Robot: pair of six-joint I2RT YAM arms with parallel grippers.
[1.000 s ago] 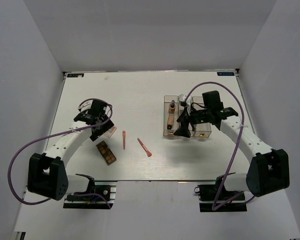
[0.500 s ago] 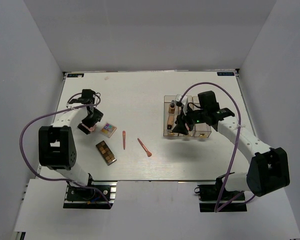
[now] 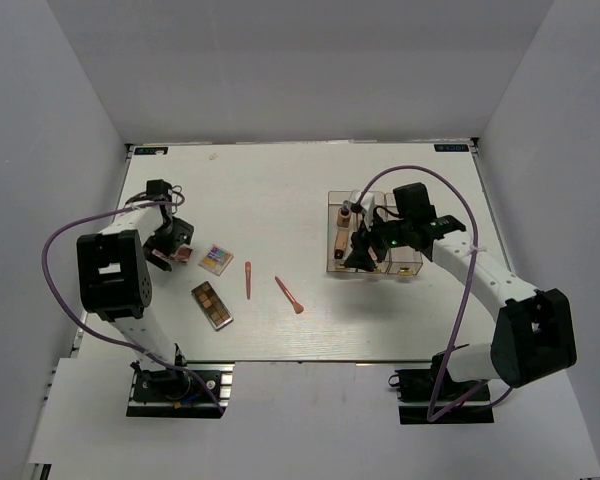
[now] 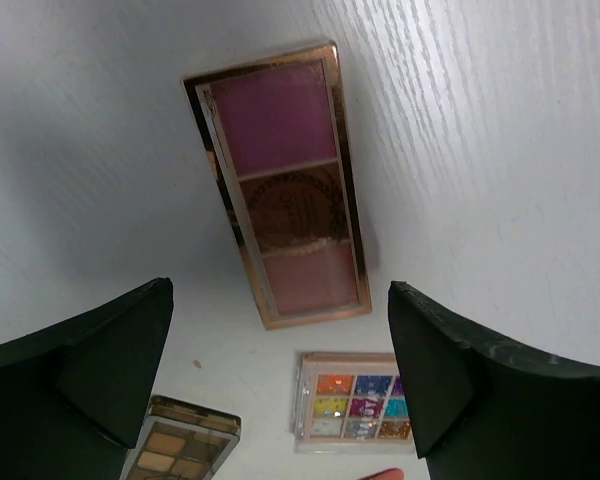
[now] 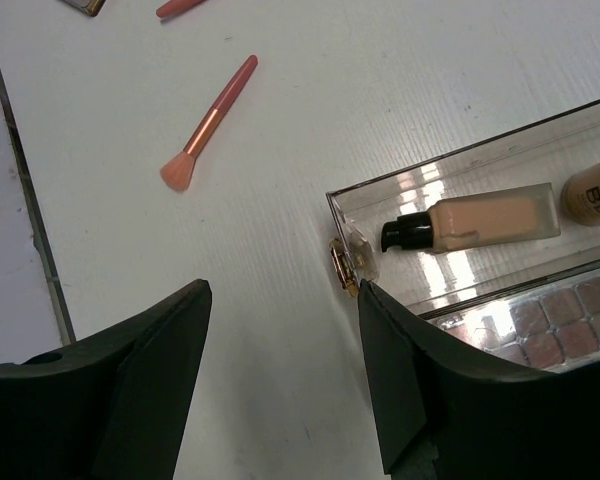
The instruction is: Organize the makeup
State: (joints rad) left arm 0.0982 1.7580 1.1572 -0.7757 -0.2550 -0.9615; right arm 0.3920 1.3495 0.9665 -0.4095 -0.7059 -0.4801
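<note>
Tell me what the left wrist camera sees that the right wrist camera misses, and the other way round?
Only the left wrist view: a long gold-framed palette with pink, brown and rose pans and a small palette of many-coloured glitter squares.
Only the right wrist view: a salmon-pink brush and a clear plastic box with a tan bottle with a black pump lying flat inside.
Both: the white table and an open gripper holding nothing, the left gripper in one, the right gripper in the other.
</note>
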